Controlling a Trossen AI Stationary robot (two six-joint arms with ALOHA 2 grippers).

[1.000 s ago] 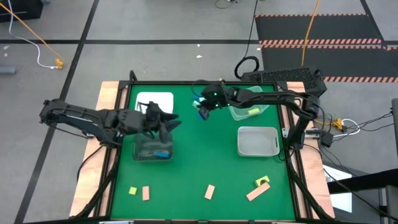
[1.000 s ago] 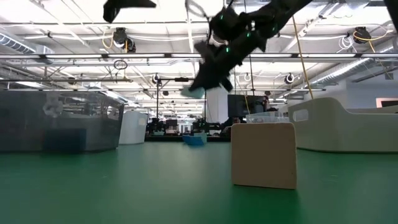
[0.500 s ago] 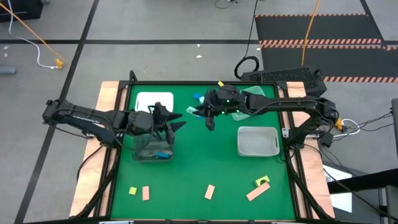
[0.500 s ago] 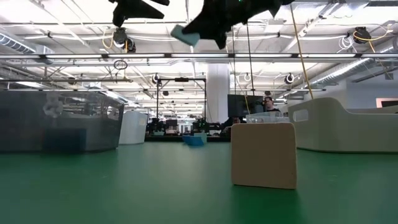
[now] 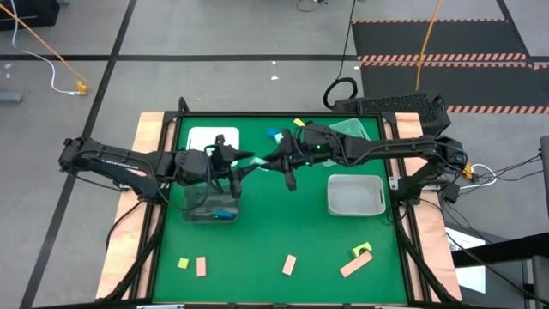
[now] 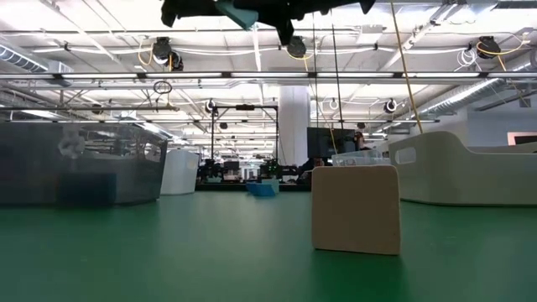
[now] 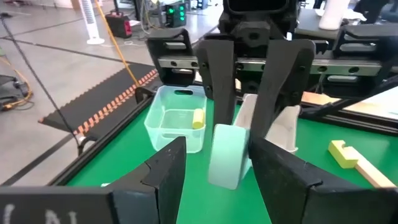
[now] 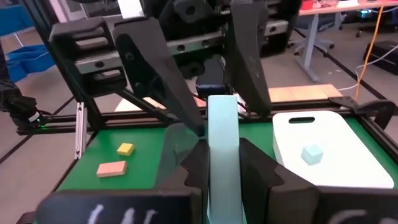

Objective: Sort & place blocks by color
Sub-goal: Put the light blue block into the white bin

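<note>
A pale teal-green bar (image 5: 257,160) hangs in the air between my two grippers, above the middle of the green table. My right gripper (image 8: 222,155) has come in from the table's right and is shut on it. My left gripper (image 7: 217,148), reaching in from the left, is open. Its fingers (image 7: 166,171) stand on either side of the bar's free end (image 7: 225,163); I see no touch. In the low view both grippers (image 6: 252,10) are at the top edge. Other blocks lie on the table and in the trays. My right gripper pinches the pale teal-green bar between its two fingers (image 8: 255,163) at the end nearest it (image 8: 222,134). The fingers come about level from the table's right and lie along the bar. The bar is lifted clear, its free end pointing at my left gripper.
A clear tray (image 5: 206,209) with a blue block (image 5: 225,213) sits below my left gripper. A white tray (image 5: 214,137) holds a teal cube (image 8: 312,153). A far clear tray (image 7: 177,118) holds a yellow-green block. A grey tray (image 5: 356,196) stands right. Tan and yellow-green blocks (image 5: 289,264) lie near.
My right gripper has carried the teal-green bar up and toward the table's left, from beside the far clear tray to my left gripper. My left gripper has stayed at about the same height above its clear tray and turned toward the bar, so its open fingers now flank the bar's free end.
</note>
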